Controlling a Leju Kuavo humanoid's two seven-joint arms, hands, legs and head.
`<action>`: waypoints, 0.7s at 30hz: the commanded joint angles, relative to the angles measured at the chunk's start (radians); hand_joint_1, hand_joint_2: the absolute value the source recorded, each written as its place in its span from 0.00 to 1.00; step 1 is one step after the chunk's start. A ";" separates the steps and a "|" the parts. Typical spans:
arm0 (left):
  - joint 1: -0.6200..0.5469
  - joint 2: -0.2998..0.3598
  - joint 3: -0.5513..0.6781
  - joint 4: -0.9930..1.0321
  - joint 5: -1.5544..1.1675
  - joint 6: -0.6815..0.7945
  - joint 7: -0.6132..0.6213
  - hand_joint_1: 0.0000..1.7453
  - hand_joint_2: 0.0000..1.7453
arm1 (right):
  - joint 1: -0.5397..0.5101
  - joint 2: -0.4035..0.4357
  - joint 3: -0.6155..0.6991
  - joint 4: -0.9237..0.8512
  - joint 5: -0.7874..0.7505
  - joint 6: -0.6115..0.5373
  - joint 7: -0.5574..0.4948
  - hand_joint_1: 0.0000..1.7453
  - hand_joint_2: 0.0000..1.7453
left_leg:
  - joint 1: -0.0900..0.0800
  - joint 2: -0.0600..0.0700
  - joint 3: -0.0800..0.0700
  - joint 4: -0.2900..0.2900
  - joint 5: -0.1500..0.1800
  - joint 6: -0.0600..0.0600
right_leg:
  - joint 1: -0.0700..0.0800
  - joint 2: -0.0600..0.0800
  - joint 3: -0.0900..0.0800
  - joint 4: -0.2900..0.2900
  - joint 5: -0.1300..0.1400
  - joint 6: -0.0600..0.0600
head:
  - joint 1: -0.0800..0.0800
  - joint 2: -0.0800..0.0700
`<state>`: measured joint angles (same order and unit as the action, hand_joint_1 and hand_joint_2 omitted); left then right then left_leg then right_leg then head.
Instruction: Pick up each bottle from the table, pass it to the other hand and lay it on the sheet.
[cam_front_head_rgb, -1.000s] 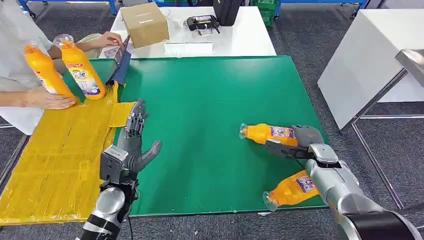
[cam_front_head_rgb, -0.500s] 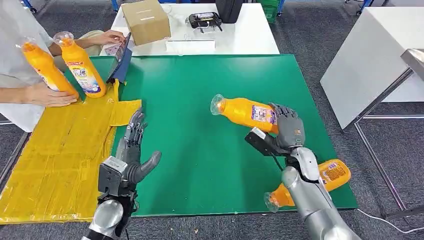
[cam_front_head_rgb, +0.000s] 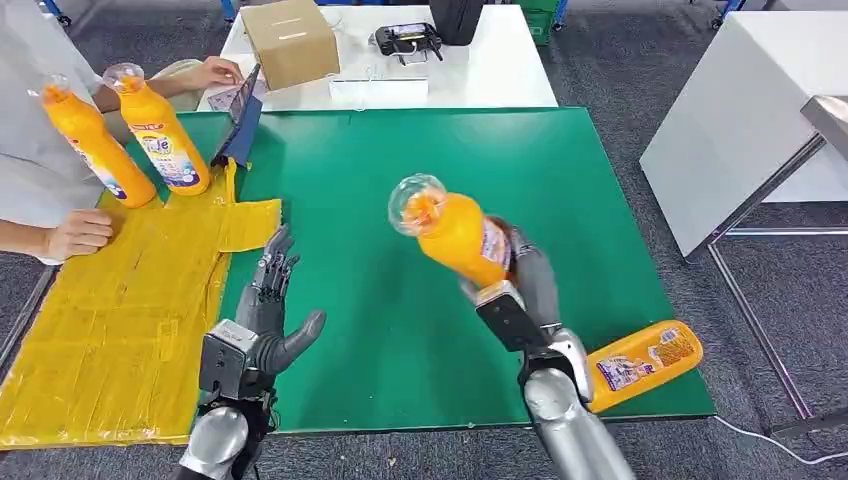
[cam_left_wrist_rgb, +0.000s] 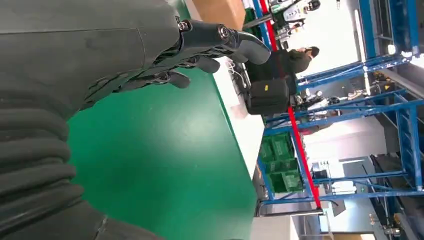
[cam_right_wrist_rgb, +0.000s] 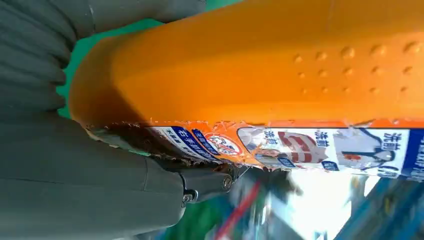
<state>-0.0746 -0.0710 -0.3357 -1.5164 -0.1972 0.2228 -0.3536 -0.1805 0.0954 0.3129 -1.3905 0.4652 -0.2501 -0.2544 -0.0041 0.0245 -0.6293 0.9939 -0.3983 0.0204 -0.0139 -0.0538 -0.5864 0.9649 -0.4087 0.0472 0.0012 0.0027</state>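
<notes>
Bottle raised in my right hand

Bottles number four, all orange. My right hand (cam_front_head_rgb: 528, 285) grips one bottle (cam_front_head_rgb: 455, 232) around its lower body, lifted above the green table (cam_front_head_rgb: 400, 170), clear cap tilted up away from me. A second bottle (cam_front_head_rgb: 642, 360) lies on its side at the table's near right edge. Two more bottles (cam_front_head_rgb: 160, 135) stand upright at the far end of the yellow sheet (cam_front_head_rgb: 110, 300), beside a person's hand (cam_front_head_rgb: 75, 232). My left hand (cam_front_head_rgb: 262, 315) hovers empty near the sheet's edge, fingers spread apart. Much of my right hand is hidden behind the held bottle. The label carries blue and white printing, but I cannot read the writing. One cardboard box (cam_front_head_rgb: 291, 40) sits on the white table (cam_front_head_rgb: 480, 75) beyond.
</notes>
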 joint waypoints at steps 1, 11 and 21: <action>-0.049 0.003 -0.065 0.035 0.004 -0.006 -0.006 0.00 1.00 | -0.093 0.071 0.184 0.221 -0.080 0.068 -0.010 1.00 1.00 | 0.001 0.001 0.004 0.000 -0.001 -0.001 | 0.000 0.005 0.003 -0.001 -0.001 -0.002 | 0.000 0.000; -0.093 0.020 -0.219 0.016 -0.076 0.025 -0.032 0.00 1.00 | -0.216 0.131 0.316 0.478 -0.082 0.118 -0.008 1.00 1.00 | 0.002 0.000 0.006 0.001 -0.003 -0.002 | 0.000 0.007 0.006 0.000 -0.002 -0.003 | 0.000 0.000; -0.109 0.019 -0.236 0.023 -0.102 0.048 -0.043 0.00 1.00 | -0.239 0.136 0.373 0.501 -0.028 0.103 0.026 1.00 1.00 | 0.001 -0.002 0.003 0.000 -0.001 -0.001 | 0.000 0.003 0.004 0.000 -0.002 -0.002 | 0.000 0.000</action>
<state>-0.1377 -0.0732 -0.5097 -1.5240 -0.2903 0.2667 -0.3952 -0.3510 0.2342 0.6092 -1.0078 0.4284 -0.1461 -0.2392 -0.0043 0.0244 -0.6299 0.9940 -0.3979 0.0205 -0.0142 -0.0540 -0.5866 0.9651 -0.4090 0.0468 0.0011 0.0027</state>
